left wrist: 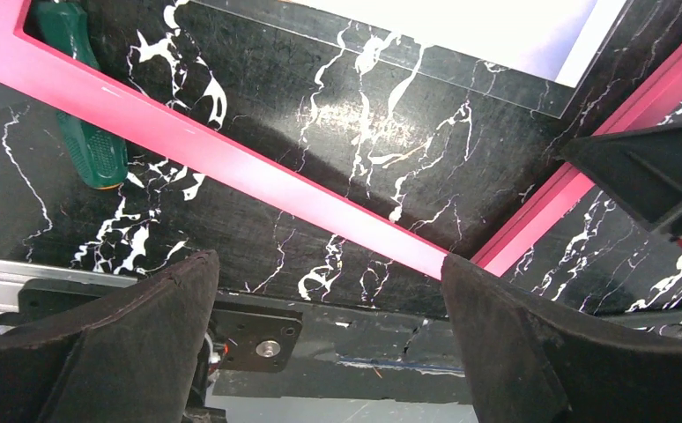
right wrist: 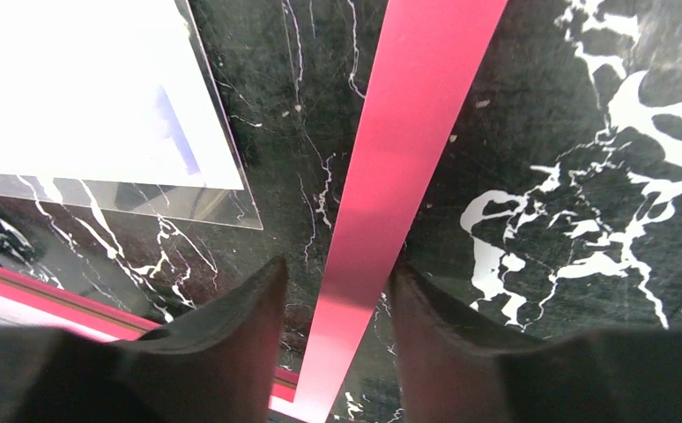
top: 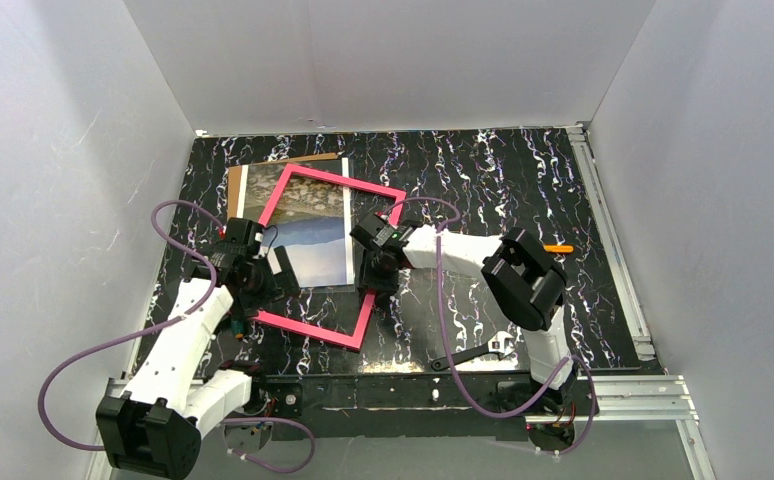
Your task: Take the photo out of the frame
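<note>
The frame (top: 308,328), a thin pink-red border, lies tilted on the black marbled table with nothing filling its opening. The photo (top: 303,225) lies flat at the back left, partly under the frame's far corner, on a brown backing board (top: 234,185). My left gripper (top: 268,275) is open at the frame's left side, its jaws wide and empty above the near bar (left wrist: 258,181). My right gripper (top: 373,270) straddles the frame's right bar (right wrist: 417,106) with a finger on each side. A sliver of table still shows beside the left finger (right wrist: 240,335). The photo's pale edge (right wrist: 73,97) shows at the upper left.
A clear sheet (right wrist: 205,204) sticks out from under the photo. A green tool handle (left wrist: 91,141) lies under the frame's near bar. A black wrench (top: 473,352) rests near the front edge and an orange item (top: 559,247) at the right. Grey walls enclose the table.
</note>
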You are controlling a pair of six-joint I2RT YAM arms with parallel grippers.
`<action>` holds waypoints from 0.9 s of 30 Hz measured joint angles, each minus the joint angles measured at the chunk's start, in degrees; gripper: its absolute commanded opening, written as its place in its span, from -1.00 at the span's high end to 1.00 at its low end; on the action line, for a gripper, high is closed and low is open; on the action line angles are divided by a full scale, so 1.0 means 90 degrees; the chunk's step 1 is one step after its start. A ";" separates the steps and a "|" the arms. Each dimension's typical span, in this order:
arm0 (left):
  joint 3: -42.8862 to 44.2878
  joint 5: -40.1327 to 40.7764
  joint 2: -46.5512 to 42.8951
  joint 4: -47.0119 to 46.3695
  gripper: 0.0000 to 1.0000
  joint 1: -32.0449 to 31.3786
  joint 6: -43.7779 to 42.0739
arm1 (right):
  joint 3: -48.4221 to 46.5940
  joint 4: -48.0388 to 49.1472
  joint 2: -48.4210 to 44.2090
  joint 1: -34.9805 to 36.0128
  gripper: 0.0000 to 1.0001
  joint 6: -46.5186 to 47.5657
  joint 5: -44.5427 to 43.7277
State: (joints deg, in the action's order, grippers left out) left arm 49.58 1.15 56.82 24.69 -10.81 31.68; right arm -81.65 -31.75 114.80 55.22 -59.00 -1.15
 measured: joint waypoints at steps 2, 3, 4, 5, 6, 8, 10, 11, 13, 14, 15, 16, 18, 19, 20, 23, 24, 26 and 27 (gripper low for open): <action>0.0131 0.0034 -0.0017 0.0080 -0.95 -0.0027 -0.0058 | 0.0005 -0.0066 0.0000 0.0049 0.34 -0.0044 -0.0032; 0.0250 0.0053 -0.0034 0.0136 -0.95 -0.0034 -0.0097 | 0.0012 -0.0070 0.0000 0.0061 0.41 -0.0087 -0.0029; 0.0282 0.0061 -0.0041 0.0141 -0.95 -0.0039 -0.0107 | 0.0012 -0.0080 0.0000 0.0075 0.44 -0.0114 -0.0029; 0.0376 0.0078 -0.0053 0.0189 -0.95 -0.0044 -0.0134 | 0.0015 -0.0097 0.0000 0.0075 0.48 -0.0170 -0.0039; 0.0483 0.0100 -0.0053 0.0253 -0.95 -0.0046 -0.0168 | 0.0019 -0.0104 0.0000 0.0075 0.54 -0.0226 -0.0041; 0.0731 0.0119 -0.0046 0.0381 -0.95 -0.0046 -0.0236 | 0.0029 -0.0104 -0.0002 0.0046 0.66 -0.0236 -0.0019; 0.1027 0.0129 -0.0032 0.0508 -0.95 -0.0051 -0.0289 | 0.0053 -0.0095 -0.0029 -0.0017 0.79 -0.0233 -0.0002; 0.1192 0.0126 -0.0017 0.0580 -0.95 -0.0051 -0.0308 | 0.0087 -0.0087 -0.0068 -0.0051 0.87 -0.0233 0.0032; 0.1588 0.0102 0.0034 0.0716 -0.95 -0.0051 -0.0342 | 0.0158 -0.0109 -0.0204 -0.0129 0.97 -0.0233 0.0107; 0.1792 0.0080 0.0061 0.0775 -0.95 -0.0051 -0.0352 | 0.0204 -0.0124 -0.0308 -0.0185 0.97 -0.0236 0.0155; 0.1979 0.0044 0.0095 0.0826 -0.95 -0.0051 -0.0350 | 0.0240 -0.0148 -0.0425 -0.0260 0.97 -0.0233 0.0206; 0.2142 0.0017 0.0124 0.0867 -0.95 -0.0051 -0.0350 | 0.0294 -0.0141 -0.0554 -0.0342 0.97 -0.0233 0.0279; 0.2390 -0.0070 0.0168 0.0947 -0.95 -0.0051 -0.0347 | 0.0415 -0.0119 -0.0860 -0.0556 0.97 -0.0223 0.0444; 0.2497 -0.0119 0.0189 0.0986 -0.95 -0.0051 -0.0347 | 0.0476 -0.0121 -0.1037 -0.0687 0.97 -0.0202 0.0534; 0.2574 -0.0163 0.0209 0.1010 -0.95 -0.0051 -0.0347 | 0.0522 -0.0138 -0.1202 -0.0821 0.97 -0.0182 0.0614; 0.2667 -0.0223 0.0253 0.1081 -0.95 -0.0051 -0.0350 | 0.0658 -0.0180 -0.1637 -0.1290 0.97 0.0109 0.0818; 0.2667 -0.0228 0.0272 0.1110 -0.95 -0.0051 -0.0355 | 0.0719 -0.0221 -0.1780 -0.1489 0.97 0.0282 0.0874; 0.2667 -0.0226 0.0333 0.1151 -0.95 -0.0051 -0.0384 | 0.0784 -0.0376 -0.1977 -0.1870 0.97 0.0753 0.0991; 0.2667 -0.0226 0.0372 0.1156 -0.95 -0.0051 -0.0406 | 0.0806 -0.0491 -0.2050 -0.2127 0.97 0.1132 0.1056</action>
State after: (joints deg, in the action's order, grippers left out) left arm 73.58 -0.89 60.16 35.09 -11.27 28.03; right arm -74.39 -36.16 96.36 36.07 -48.82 8.36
